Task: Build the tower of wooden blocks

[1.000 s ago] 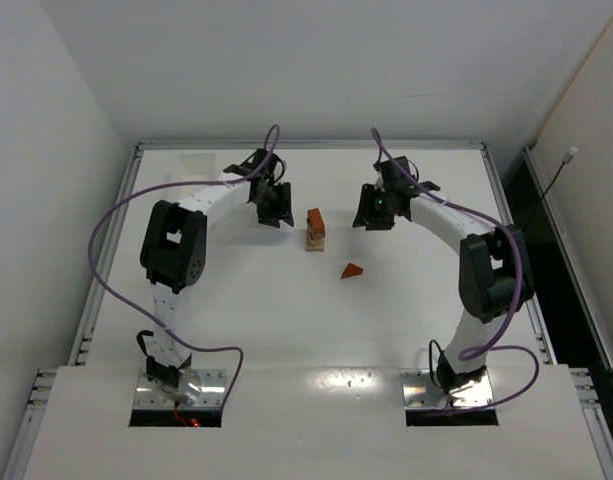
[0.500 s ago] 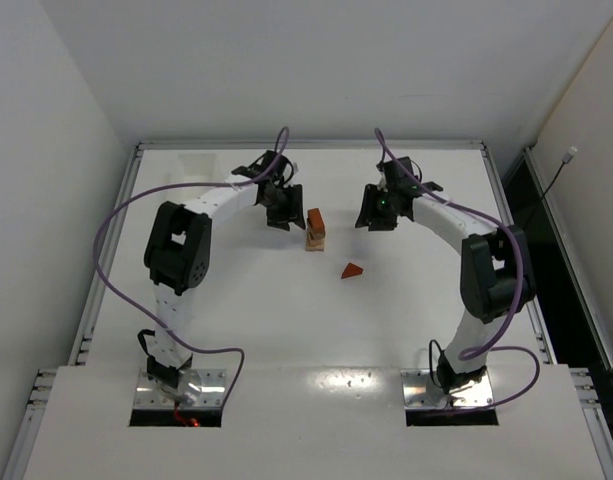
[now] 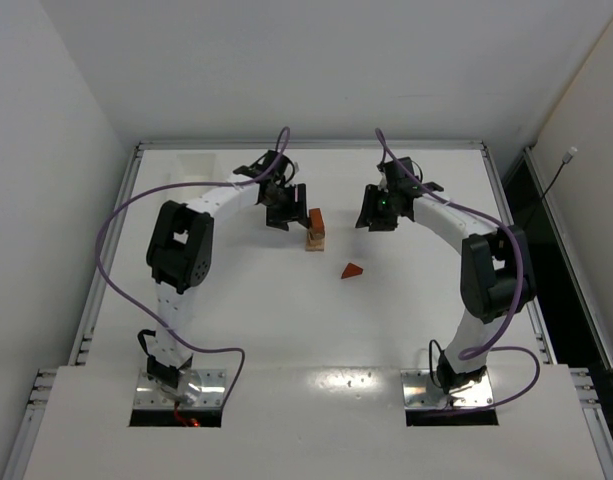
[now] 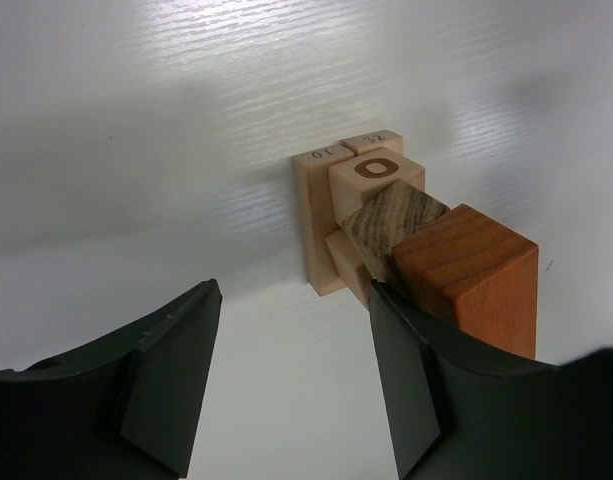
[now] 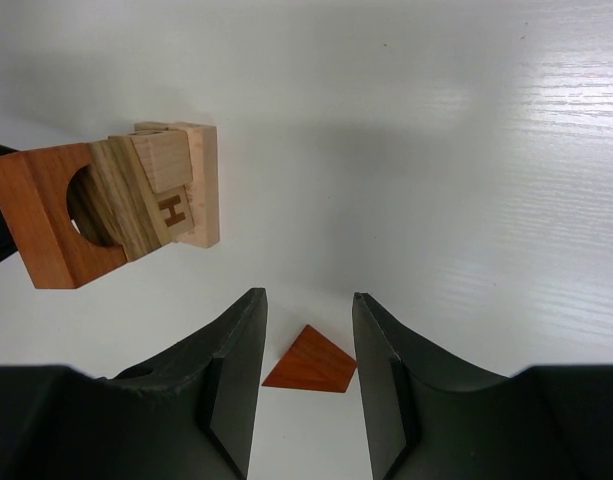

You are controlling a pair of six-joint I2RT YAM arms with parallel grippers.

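On the table [image 3: 236,300]: one stacked column near the middle, one loose piece beside it, an arm on either side
Left gripper [image 3: 284,212]: at about 10 o'clock from the column, close beside it; jaws spread wide with only bare table between them
Right gripper [image 3: 374,215]: near 3 o'clock from the column, a little further off; jaws partly apart, nothing gripped
Tower [image 3: 315,229]: upright, one block wide, tan pieces below and a grey-brown piece under the cap
Top block [image 4: 466,280]: reddish-brown, capping the stack
Wedge [image 3: 352,270]: reddish-brown triangle lying flat at roughly 5 o'clock from the tower, well apart from both grippers
Just changed: the left gripper has slid in toward the tower from the 9 o'clock side and its jaws have widened as it came; right arm, tower and wedge have not shifted
Meaning for the task: probably a move to straddle or steady the stack; the wedge looks like the only piece not yet placed
Tower against left jaws: outside the gap, at 1 o'clock from it in the left wrist view, rising behind the jaw on that view's right; whether they touch cannot be told
Wedge against right jaws: framed in the gap at 6 o'clock in the right wrist view, but lying far below them
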